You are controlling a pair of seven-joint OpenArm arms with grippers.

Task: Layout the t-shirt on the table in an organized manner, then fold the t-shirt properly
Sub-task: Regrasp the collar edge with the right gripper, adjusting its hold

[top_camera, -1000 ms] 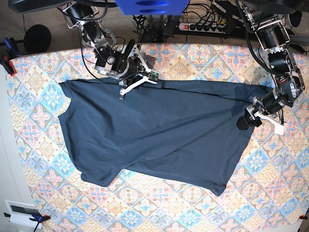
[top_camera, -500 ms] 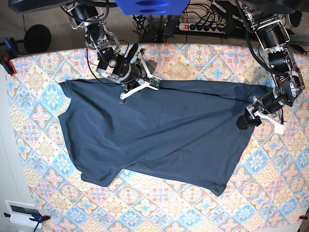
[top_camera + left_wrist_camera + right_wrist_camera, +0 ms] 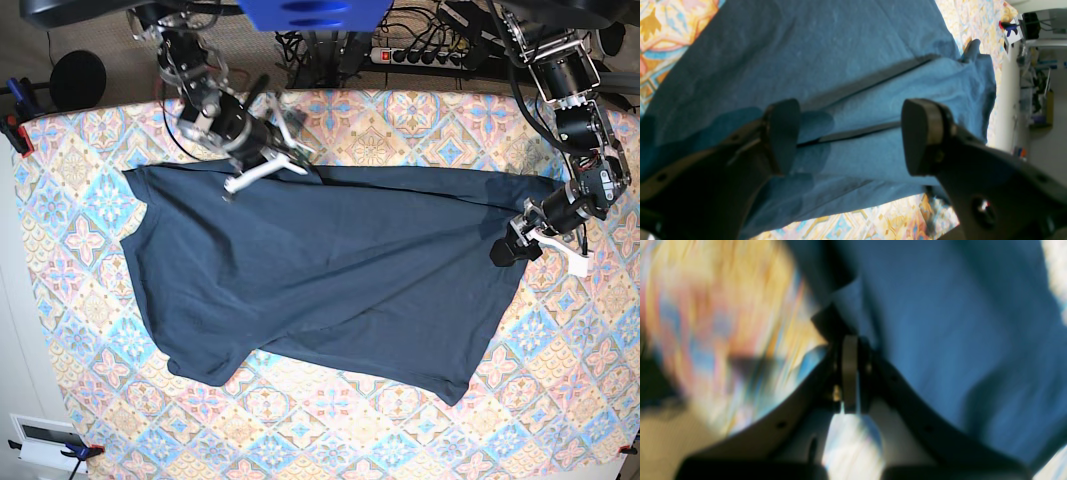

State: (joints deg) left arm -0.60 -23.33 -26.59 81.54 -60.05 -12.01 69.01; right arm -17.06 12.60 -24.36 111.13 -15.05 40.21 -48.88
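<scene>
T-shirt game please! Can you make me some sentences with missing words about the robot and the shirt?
1. The t-shirt is dark ____.
2. The left gripper hangs over the shirt with its jaws ____.
3. The right gripper is ____ on the shirt's edge.
4. The shirt lies on a patterned ____.

Missing words: blue; open; shut; table

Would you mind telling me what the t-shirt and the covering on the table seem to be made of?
The t-shirt looks like a soft, matte knit, probably cotton jersey: it drapes in loose folds, shows a fine fuzzy surface in the left wrist view, and has no sheen. The table covering appears to be a printed cloth with pastel diamond tiles and floral motifs; it lies flat and matte, though a coated finish cannot be ruled out.
</scene>
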